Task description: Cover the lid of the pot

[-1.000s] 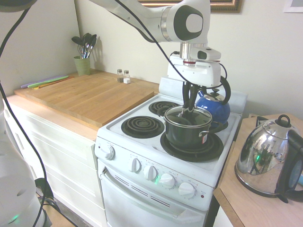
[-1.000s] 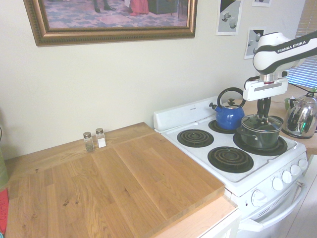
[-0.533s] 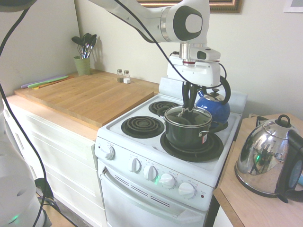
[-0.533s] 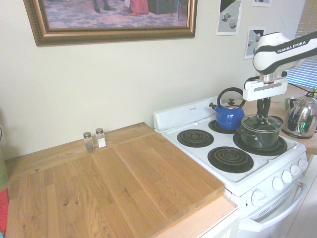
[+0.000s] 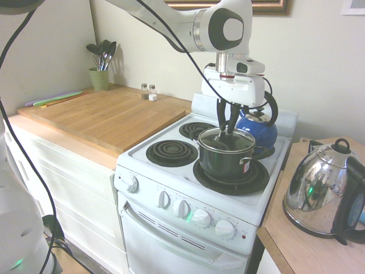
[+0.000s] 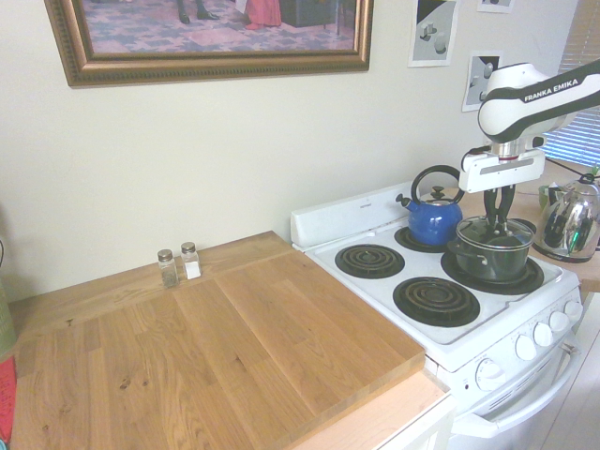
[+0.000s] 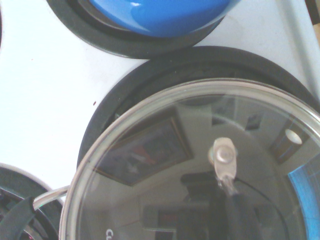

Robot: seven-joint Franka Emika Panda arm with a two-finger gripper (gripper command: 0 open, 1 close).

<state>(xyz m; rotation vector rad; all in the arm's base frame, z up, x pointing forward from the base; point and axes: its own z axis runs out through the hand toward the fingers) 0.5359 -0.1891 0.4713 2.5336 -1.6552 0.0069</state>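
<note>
Home kitchen: white electric stove (image 5: 199, 188) with coil burners, oven knobs (image 5: 201, 217), wooden counter (image 6: 216, 347), utensil jar (image 5: 99, 78), salt shakers (image 6: 178, 265), kettles, framed painting (image 6: 211, 37).

White robot arm reaches in from above, wrist bent so its gripper (image 5: 227, 132) points straight down over the pot (image 5: 226, 157), fingers slightly parted just above the lid (image 5: 226, 139).

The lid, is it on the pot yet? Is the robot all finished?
Nearly. The lid already sits on the pot, which stands on the stove's front burner. The end effector is right above the lid with its fingers parted. What seems left is lifting the arm away.
</note>
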